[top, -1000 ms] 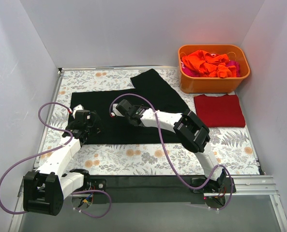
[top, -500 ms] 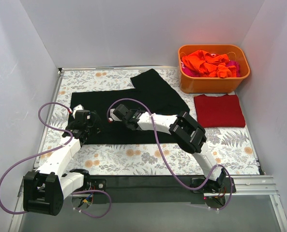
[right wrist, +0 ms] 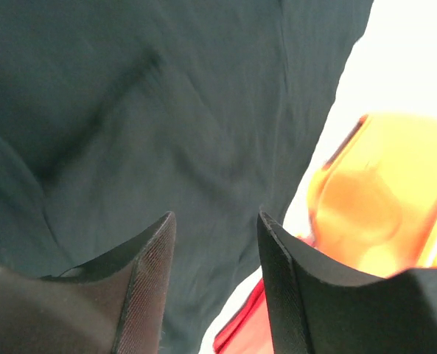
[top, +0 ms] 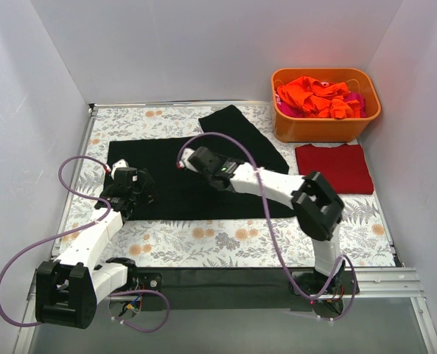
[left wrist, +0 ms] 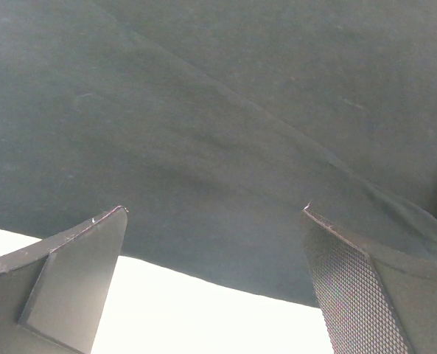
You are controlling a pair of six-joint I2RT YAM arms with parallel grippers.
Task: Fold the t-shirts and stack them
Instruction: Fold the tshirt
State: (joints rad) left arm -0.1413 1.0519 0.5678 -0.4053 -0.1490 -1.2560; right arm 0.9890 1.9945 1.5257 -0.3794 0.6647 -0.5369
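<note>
While both pairs of jaws were held apart, nothing was grasped above the black t-shirt (top: 196, 200).

The left gripper (left wrist: 214, 210) was spread wide and empty over the shirt's near-left edge, where a pale strip was seen below the hem; whether the cloth was touched could not be told. The right gripper (right wrist: 217, 215) was parted more narrowly, with nothing between its fingers (right wrist: 148, 258), and was set over the middle of the same shirt. The black shirt was laid flat on the floral tablecloth (top: 225, 240), one flap angled toward the far side. A dark red t-shirt (top: 334, 169) was laid folded to the right, just in front of the orange tub (top: 325, 127), in which orange t-shirts (top: 314, 96) and a pink one (top: 357, 99) were heaped.
</note>
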